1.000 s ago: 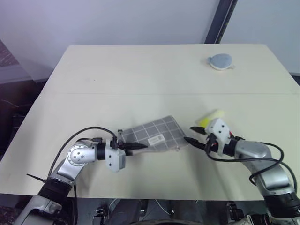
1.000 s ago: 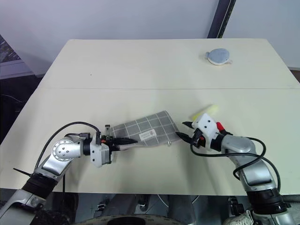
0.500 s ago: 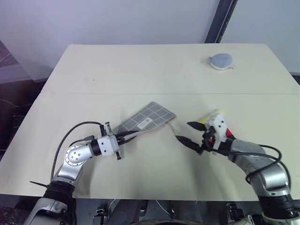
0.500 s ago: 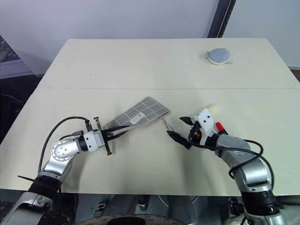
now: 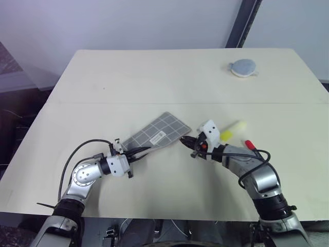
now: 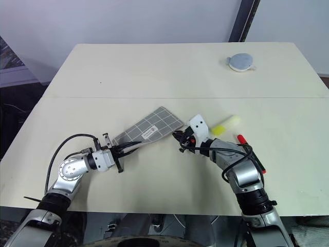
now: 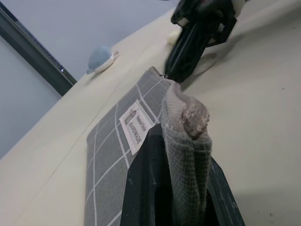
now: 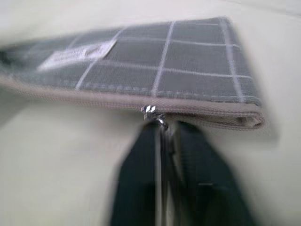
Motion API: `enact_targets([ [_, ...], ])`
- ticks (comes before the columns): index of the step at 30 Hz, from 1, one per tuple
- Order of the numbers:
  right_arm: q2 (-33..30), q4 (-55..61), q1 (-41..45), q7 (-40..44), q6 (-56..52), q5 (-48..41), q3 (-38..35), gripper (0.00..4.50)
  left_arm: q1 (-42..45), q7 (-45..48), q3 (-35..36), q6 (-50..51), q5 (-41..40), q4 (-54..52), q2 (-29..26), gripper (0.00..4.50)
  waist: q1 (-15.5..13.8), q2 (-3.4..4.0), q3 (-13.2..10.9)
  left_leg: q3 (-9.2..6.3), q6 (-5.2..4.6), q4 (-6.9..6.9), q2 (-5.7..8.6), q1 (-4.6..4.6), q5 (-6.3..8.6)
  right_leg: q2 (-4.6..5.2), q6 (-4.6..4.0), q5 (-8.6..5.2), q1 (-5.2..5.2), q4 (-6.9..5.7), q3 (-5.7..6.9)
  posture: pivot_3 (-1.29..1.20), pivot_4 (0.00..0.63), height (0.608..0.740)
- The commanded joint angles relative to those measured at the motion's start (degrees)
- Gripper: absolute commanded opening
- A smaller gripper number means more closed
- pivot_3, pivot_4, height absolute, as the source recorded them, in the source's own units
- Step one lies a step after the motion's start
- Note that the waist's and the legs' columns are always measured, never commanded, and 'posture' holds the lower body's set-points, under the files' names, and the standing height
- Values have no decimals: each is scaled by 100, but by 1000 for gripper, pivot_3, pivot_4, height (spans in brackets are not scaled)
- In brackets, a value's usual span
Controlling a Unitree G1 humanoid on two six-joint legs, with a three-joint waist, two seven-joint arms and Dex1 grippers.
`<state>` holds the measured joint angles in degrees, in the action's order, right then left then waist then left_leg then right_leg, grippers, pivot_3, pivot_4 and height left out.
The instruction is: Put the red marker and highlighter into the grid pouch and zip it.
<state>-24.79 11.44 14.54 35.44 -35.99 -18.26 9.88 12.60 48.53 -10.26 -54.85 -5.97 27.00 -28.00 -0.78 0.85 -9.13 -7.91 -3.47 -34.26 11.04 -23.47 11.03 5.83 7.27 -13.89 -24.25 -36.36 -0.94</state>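
With my left jaws pressed shut on the pouch [image 5: 158, 134] and my right jaws still closing, the step in hand is, as I judge it, drawing the zip open. My left gripper [image 5: 138, 151] pinches the near end of the fabric, which bunches between its fingers [image 7: 141, 188]. My right gripper [image 5: 188, 142] is closing on the small metal zip pull [image 8: 151, 111] at the far end, straight ahead of its tips. The pouch hangs between the two, tilted, label [image 7: 133, 126] upward. To do this well, I should keep the left grip firm as an anchor and pull the tab along the line of the zip, not away from it, so the thin tab does not slip free. Behind my right gripper, near its wrist, lie the highlighter [image 5: 231, 130] and the red marker [image 5: 251, 145], both outside the pouch on the table [image 5: 154, 77].
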Motion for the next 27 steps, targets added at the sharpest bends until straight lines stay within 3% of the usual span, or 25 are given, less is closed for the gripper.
enact_targets([
  [1, -83, 310, 83, 121, 52, 76, 101, 49, -31, -145, 28, -163, 161, 232, 38, 0, 2, 2, 2, -1, 2, 0, -1, 1, -1, 0, 0, 0, 0, -2, 0, 0, 150, 740],
  [12, -193, 665, 343, 202, 126, 153, 101, 49, 616, -398, -22, 311, 512, 216, 83, 0, 3, -16, 2, -4, 11, -3, -1, 1, -9, -3, 3, 4, 1, -3, 2, 0, 150, 740],
  [19, -120, 710, 235, 214, 165, 50, 1, 49, 701, 61, 71, 1717, -385, -897, 58, 0, 4, -17, 1, -4, -3, 1, 1, -12, 6, -3, 6, 6, -13, 3, 1, 0, 150, 740],
  [27, 192, 1107, 650, 230, -63, -449, -284, 49, 980, 3, -83, 2096, 326, -1152, -42, 0, 11, -20, 0, -4, 0, -9, 0, -12, 3, -6, 4, 7, -7, 3, 1, 0, 150, 740],
])
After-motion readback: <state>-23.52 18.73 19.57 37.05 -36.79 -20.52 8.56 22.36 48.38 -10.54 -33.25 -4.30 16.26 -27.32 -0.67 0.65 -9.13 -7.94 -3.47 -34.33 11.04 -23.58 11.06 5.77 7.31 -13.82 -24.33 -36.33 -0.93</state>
